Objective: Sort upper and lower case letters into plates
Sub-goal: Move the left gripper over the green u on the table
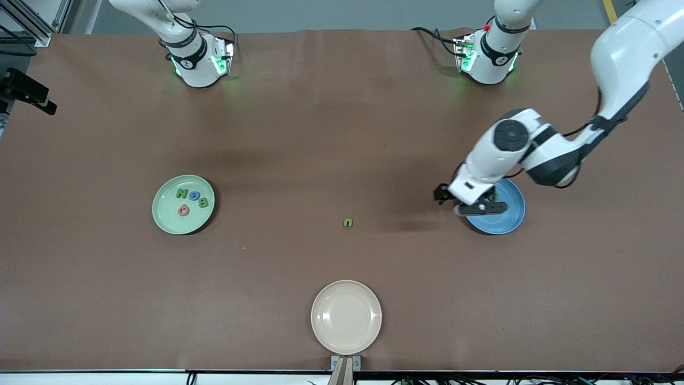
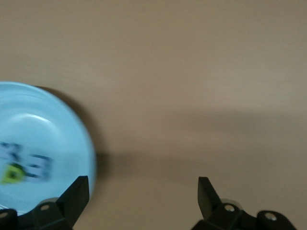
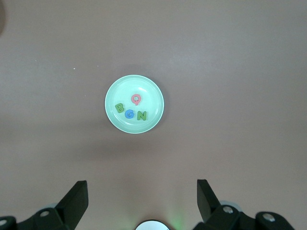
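My left gripper (image 1: 464, 206) (image 2: 143, 191) hangs open and empty over the rim of the blue plate (image 1: 507, 214) (image 2: 57, 124), on the side toward the table's middle. In that plate lie a small green letter (image 2: 12, 173) and blurred blue letters (image 2: 36, 167). A green u (image 1: 348, 222) lies alone on the table between the two plates. The pale green plate (image 1: 165, 214) (image 3: 112, 91) holds green N (image 1: 182, 193) (image 3: 142, 115), blue G (image 1: 194, 195) (image 3: 130, 114), green B (image 1: 203, 202) (image 3: 119, 108) and pink Q (image 1: 184, 210) (image 3: 136, 99). My right gripper (image 3: 142, 191) waits open, high above the table.
A cream plate (image 1: 346, 317) sits at the table edge nearest the front camera. Both arm bases (image 1: 200, 61) (image 1: 489, 59) stand along the edge farthest from it. A black device (image 1: 26, 91) juts in at the right arm's end.
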